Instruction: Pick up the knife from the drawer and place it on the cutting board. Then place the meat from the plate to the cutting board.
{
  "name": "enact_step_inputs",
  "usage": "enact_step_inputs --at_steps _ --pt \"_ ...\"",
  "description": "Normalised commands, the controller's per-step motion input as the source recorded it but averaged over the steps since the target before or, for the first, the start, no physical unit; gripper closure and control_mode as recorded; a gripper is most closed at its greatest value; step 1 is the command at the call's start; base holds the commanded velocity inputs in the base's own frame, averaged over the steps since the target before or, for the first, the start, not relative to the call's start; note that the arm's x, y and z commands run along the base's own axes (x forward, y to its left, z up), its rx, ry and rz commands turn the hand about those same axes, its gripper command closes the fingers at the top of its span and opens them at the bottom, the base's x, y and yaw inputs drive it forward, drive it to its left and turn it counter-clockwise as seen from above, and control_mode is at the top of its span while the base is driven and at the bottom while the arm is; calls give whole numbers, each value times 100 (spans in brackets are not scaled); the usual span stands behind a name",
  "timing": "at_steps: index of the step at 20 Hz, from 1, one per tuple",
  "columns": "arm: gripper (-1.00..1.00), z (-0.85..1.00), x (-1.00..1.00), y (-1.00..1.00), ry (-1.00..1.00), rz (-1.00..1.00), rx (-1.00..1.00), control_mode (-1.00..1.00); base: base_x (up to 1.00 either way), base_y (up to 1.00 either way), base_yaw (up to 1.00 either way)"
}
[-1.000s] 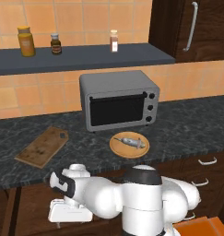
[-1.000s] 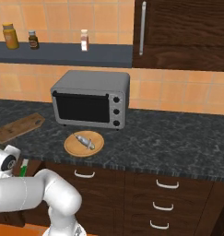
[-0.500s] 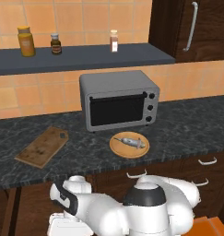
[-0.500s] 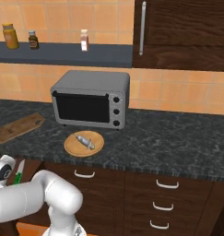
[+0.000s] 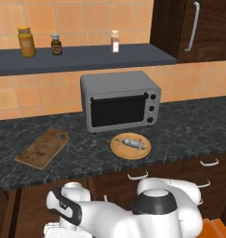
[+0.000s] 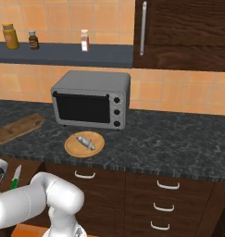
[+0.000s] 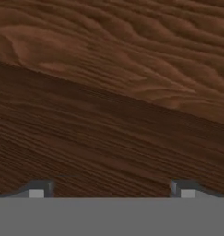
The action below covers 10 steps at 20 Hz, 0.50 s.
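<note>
Arm folded low, elbow bent hard and wrist dropped below the base cameras' lower edge. End effector (image 7: 111,190) jaws stand wide apart (fingertips (image 7: 37,191) at opposite sides of the hand view), nothing between them.

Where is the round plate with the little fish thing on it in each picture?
Left base view: the plate sits on the dark counter, just right of the middle, in front of the toaster oven.
Right base view: the plate lies left of the middle, in front of the toaster oven.
Hand view: not in it; close-up brown wood.
Shared landmark: the grey toaster oven right behind the plate.
</note>
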Motion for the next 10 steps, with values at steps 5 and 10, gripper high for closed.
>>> enact_step_inputs --at_steps 5,10 --pt "-100 97 72 31 -10 1 -22 -100 0 0 0" --pt "-100 81 57 5 -32 0 -15 -100 0 0 0"
